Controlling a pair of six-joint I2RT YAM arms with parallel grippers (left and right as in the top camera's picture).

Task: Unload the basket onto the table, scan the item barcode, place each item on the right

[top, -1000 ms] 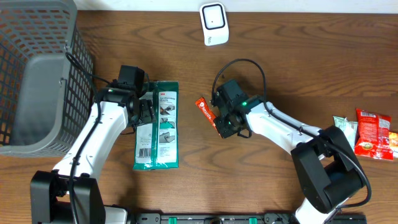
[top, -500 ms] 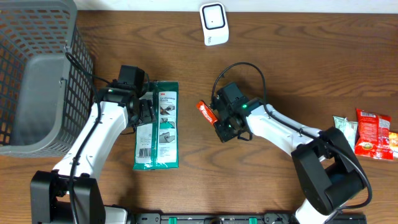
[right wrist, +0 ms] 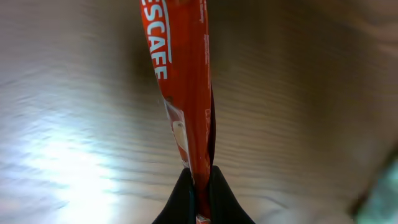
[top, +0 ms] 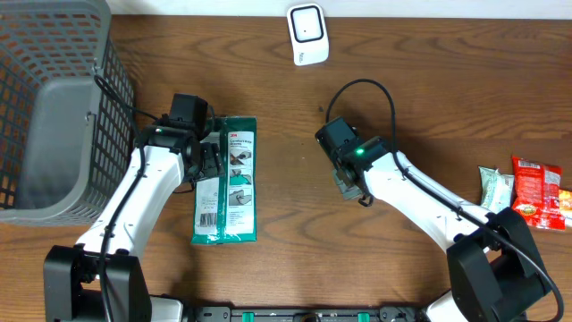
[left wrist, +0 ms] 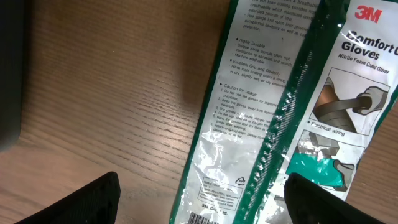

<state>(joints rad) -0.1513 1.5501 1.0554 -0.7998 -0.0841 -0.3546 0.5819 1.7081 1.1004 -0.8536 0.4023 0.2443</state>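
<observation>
My right jaws pinch the thin red Nescafé stick sachet by its end, over the brown wooden worktop. My left jaws stand spread above the green-and-clear glove pack.

Table: wood grain, smooth, slight sheen. Glove pack: glossy crinkled plastic film. Sachet: glossy red film. Basket: matt gry plastic mesh.

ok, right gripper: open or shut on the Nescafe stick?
Shut. The right wrist view shows the right gripper pinching the lower end of the red Nescafe stick, its fingertips meeting on it with no gap.
</observation>
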